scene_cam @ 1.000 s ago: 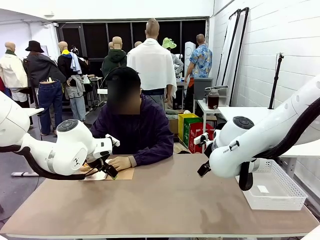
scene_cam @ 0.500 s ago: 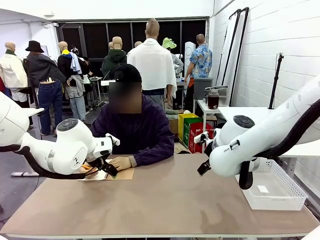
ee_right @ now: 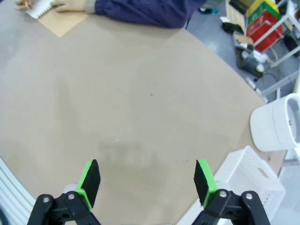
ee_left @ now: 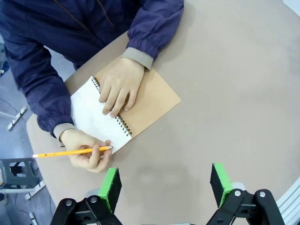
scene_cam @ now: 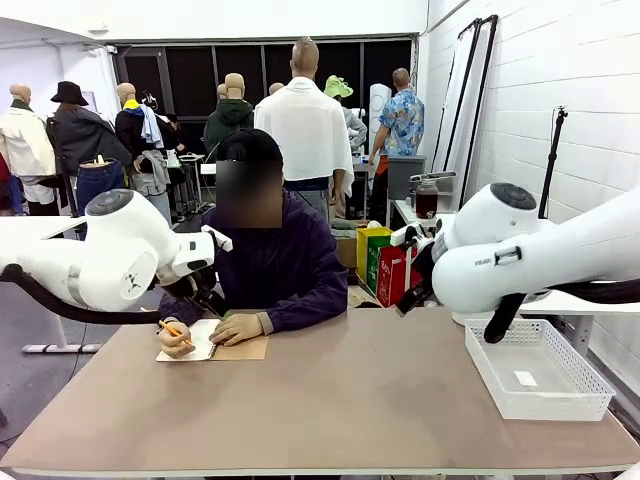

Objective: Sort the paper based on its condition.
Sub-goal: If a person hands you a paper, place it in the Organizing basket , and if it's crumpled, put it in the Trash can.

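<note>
Sorting not yet begun: the paper (ee_left: 93, 112) is a page bound in the notebook (ee_left: 152, 101) at the desk's (scene_cam: 350, 400) far left, under the person's palm (ee_left: 117, 89) and pencil (ee_left: 70, 152); left hand (ee_left: 164, 182) and right hand (ee_right: 147, 180) hover wide, empty.

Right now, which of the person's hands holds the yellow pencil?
The hand beside the white page of the brown-covered spiral notebook grips the yellow pencil; the other hand lies flat on the notebook, empty.
</note>
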Robot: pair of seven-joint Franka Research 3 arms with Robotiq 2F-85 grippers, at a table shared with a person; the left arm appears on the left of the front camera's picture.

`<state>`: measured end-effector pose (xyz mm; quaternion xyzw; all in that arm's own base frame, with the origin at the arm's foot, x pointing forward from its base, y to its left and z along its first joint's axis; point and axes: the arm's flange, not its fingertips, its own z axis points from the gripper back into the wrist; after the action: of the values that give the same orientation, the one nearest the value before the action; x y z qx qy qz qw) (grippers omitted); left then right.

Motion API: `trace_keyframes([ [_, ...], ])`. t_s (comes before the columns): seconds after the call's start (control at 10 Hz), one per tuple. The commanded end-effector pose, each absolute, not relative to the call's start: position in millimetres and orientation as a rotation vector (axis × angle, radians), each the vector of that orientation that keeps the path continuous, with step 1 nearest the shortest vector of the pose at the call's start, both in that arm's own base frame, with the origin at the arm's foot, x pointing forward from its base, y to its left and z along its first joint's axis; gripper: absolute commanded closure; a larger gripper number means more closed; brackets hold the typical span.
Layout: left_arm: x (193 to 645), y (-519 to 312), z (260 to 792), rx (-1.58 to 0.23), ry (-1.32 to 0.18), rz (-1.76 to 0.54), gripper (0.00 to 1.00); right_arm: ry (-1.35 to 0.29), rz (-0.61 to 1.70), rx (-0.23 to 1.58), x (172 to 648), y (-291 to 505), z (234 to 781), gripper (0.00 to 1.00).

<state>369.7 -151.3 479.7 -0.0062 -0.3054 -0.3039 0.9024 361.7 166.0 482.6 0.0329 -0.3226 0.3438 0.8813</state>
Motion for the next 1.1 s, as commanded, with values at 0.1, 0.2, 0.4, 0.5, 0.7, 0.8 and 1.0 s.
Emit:
trace_keyframes([
  [0.1, 347.6, -143.0, 512.3, -0.039, -0.649, -0.626, 0.00, -0.691, 0.796, 0.117, 343.6, 154.4, 508.9, 0.00],
  [0.2, 342.5, -138.8, 515.3, -0.045, -0.662, -0.617, 0.00, -0.711, 0.807, 0.127, 337.4, 152.2, 514.7, 0.00],
  [0.4, 332.3, -134.6, 516.6, -0.071, -0.677, -0.613, 0.00, -0.732, 0.798, 0.132, 333.0, 149.1, 518.9, 0.00],
  [0.5, 329.3, -134.3, 516.7, -0.074, -0.675, -0.616, 0.00, -0.728, 0.805, 0.134, 334.2, 149.4, 517.3, 0.00],
  [0.7, 342.5, -139.5, 529.8, -0.037, -0.684, -0.603, 0.00, -0.732, 0.813, 0.153, 332.4, 151.1, 515.5, 0.00],
  [0.8, 342.5, -139.5, 529.8, -0.037, -0.684, -0.603, 0.00, -0.731, 0.779, 0.099, 335.7, 154.5, 527.9, 0.00],
  [1.0, 342.5, -139.5, 529.8, -0.037, -0.684, -0.603, 0.00, -0.731, 0.779, 0.099, 335.7, 154.5, 527.9, 0.00],
])
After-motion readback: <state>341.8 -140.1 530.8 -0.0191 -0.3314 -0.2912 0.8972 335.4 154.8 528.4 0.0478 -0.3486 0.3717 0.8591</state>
